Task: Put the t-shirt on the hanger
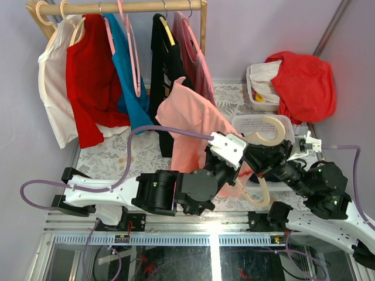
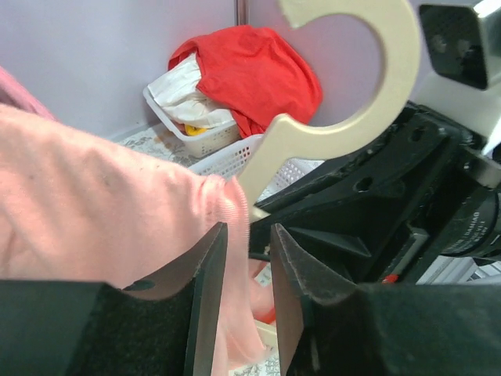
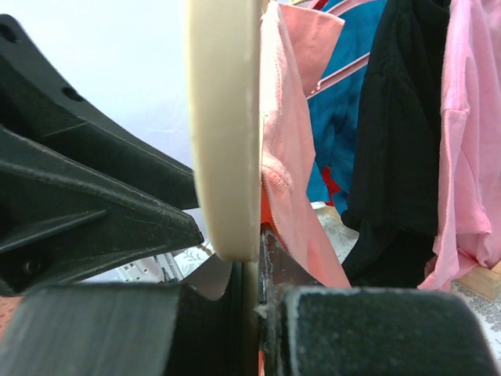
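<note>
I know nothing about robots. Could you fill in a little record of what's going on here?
left jaws: open at an edge of the t-shirt
right jaws: clamped on the hanger
hanger: one arm hidden behind the t-shirt, hook showing
t-shirt: held up off the table
behind: rack of hung clothes

We're seeing a salmon-pink t-shirt (image 1: pixel 187 114), a cream hanger (image 2: pixel 395 63), a bright red shirt (image 1: pixel 304 82), a white basket (image 1: pixel 261 105), a teal top (image 1: pixel 126 70), a black top (image 1: pixel 163 58), and a grey floral-patterned desk (image 1: pixel 108 157).
</note>
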Available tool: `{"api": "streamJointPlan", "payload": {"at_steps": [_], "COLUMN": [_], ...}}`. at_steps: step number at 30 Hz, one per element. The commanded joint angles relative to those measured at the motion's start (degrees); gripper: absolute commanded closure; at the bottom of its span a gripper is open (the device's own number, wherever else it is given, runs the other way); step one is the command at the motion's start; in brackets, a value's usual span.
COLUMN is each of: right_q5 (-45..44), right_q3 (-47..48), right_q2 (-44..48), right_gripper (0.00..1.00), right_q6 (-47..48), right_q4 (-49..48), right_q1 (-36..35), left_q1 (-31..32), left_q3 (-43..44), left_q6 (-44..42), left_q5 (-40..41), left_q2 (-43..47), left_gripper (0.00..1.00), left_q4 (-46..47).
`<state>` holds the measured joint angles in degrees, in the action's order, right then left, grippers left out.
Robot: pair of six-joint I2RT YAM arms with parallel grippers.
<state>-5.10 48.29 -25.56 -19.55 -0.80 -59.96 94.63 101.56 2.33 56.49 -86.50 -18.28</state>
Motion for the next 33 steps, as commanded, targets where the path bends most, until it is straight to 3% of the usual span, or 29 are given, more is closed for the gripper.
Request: {"api": "streamJointPlan", "payload": {"at_steps": [1,8,13,17,25,33], "right_q5": [-0.5,-0.1,0.2,0.9,2.0,5.2], "right_q3": [0.6,-1.8,-3.1,-1.9,2.0,6.4], "right_q2": [2.8,7.5,10.0,11.2,11.3,9.6], "right_gripper": [1.00,1.00,1.00,1.00,1.00,1.00], "right_q6": [2.5,4.5,5.4,6.2,7.7,7.0], "right_q4": [-7.7,-7.6,-8.6,-7.4,-3.3,1.8], "right_q1": [0.0,0.0,0.0,0.0,-0.1,-0.1], "left_q1": [5.4,7.0,9.2,9.3,9.3,9.3], "left_q3": [4.3,18.7,25.4,22.8,9.3,7.1], "left_q6": [5.2,7.7,6.4,7.7,7.7,2.4], "left_q5": [1.8,-0.1,7.3,9.7,11.7,14.7], "left_q2": [2.5,0.7,0.2,3.7,14.2,17.4], "left_gripper": [0.68,0.68,0.67,0.63,0.61,0.54], "left_q4": [-6.2,-18.6,-23.0,-23.0,-17.4,-17.0]}}
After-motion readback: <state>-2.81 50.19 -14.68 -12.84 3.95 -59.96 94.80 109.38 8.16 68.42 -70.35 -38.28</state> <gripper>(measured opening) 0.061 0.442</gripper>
